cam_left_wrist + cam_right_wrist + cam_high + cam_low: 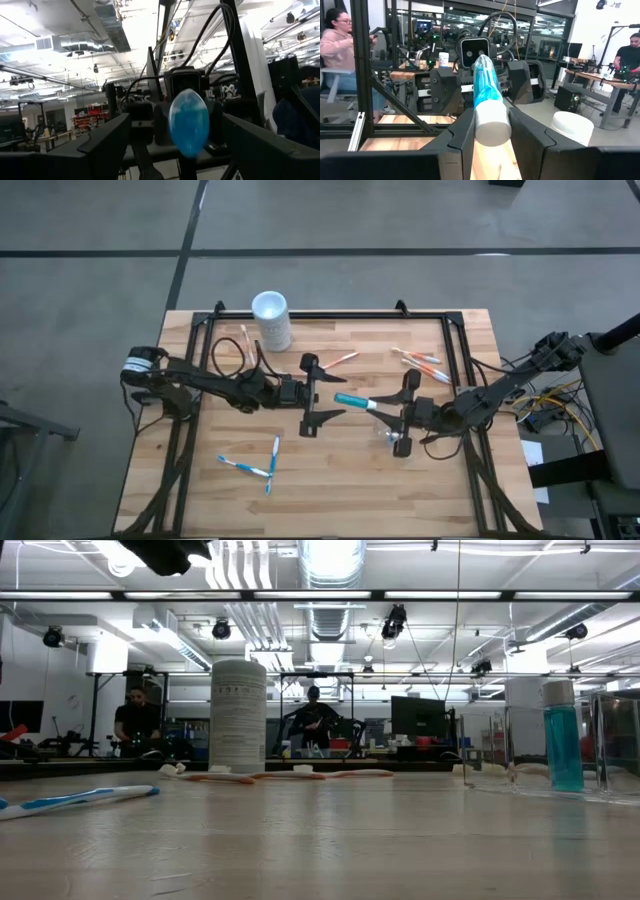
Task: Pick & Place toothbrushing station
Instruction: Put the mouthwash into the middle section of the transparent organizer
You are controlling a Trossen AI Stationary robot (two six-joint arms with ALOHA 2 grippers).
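High view: the right hand (388, 418) is gripping a teal tube (353, 400) above the clear cup (384, 427) mid-tabletop (330, 480); the left hand (318, 393) is standing open facing it.

Right wrist view: fingers (461, 135) are clamping the tube's white cap (492, 125).

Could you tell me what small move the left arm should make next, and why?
Probably ease the left gripper forward so its fingers straddle the teal end of the toothpaste tube, then close. Its jaws stand wide open just short of that end, while the right gripper is shut on the tube's white cap end, holding it out level between the two arms.
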